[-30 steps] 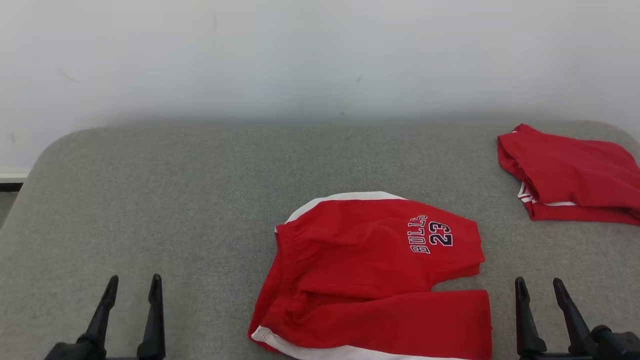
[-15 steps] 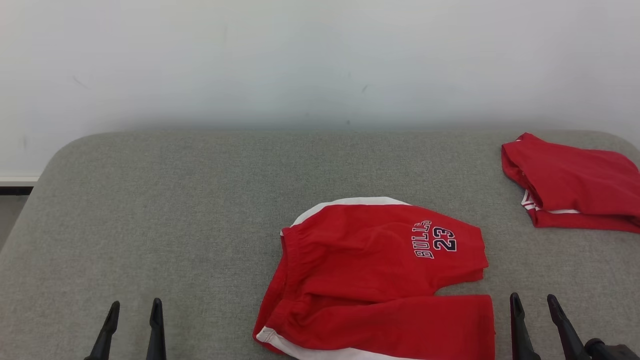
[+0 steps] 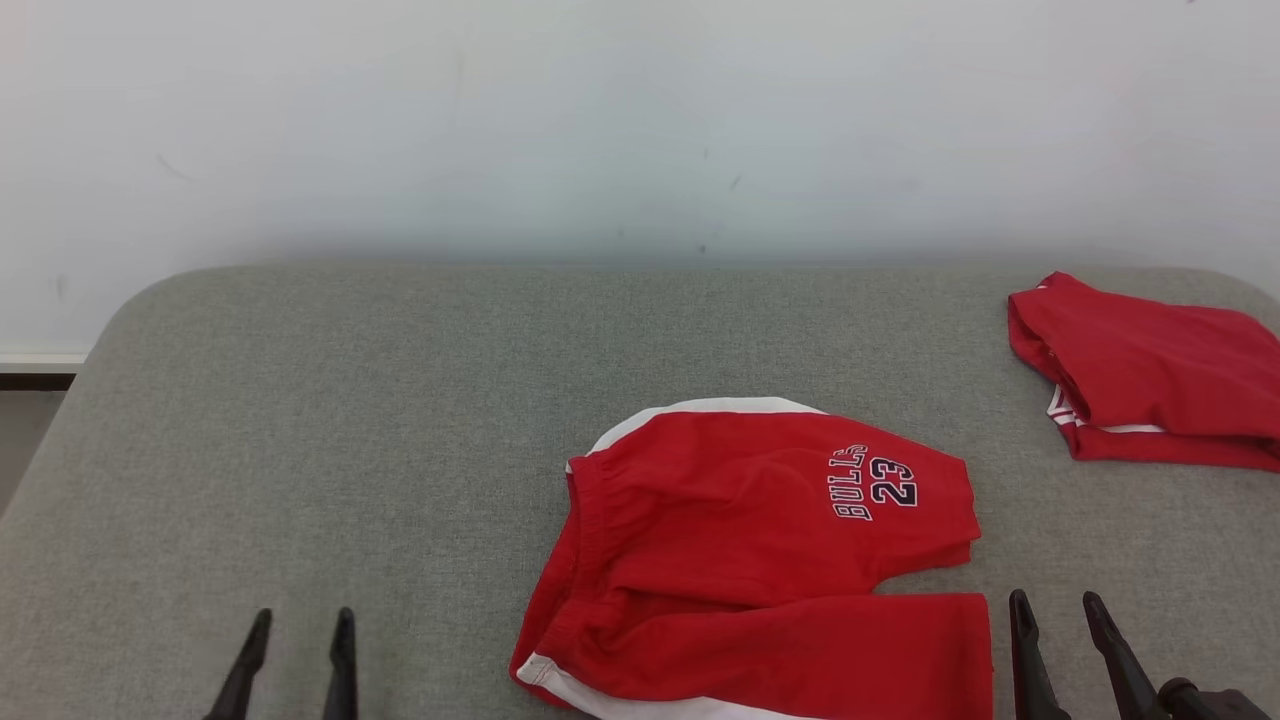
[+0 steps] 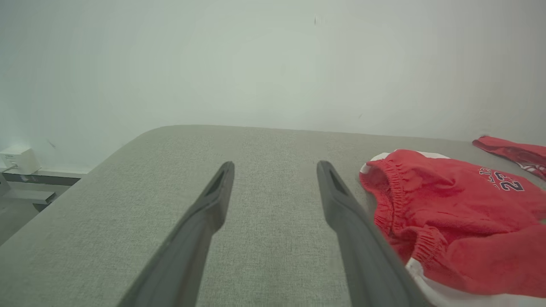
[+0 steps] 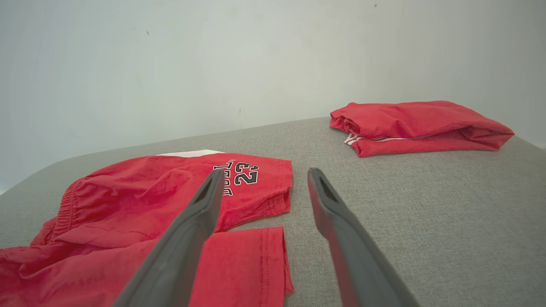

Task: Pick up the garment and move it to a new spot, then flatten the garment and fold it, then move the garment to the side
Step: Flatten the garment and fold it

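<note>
Red shorts (image 3: 760, 560) lie rumpled on grey pad (image 3: 350, 400), centre, near front edge, between the arms; waistband twd L, leg hems twd R. L gripper (image 3: 304, 615) & R gripper (image 3: 1053, 600) both spread wide, empty, off the cloth. Step looks like the pickup: prob best pinch waistband w/ L, hem w/ R, taking an edge, not bunched layers. Keep clear of folded red garment (image 3: 1150, 370) far R.

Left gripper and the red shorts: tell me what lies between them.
Bare grey cushion, nothing on it, between the left gripper and the red shorts; the head view shows it.
</note>
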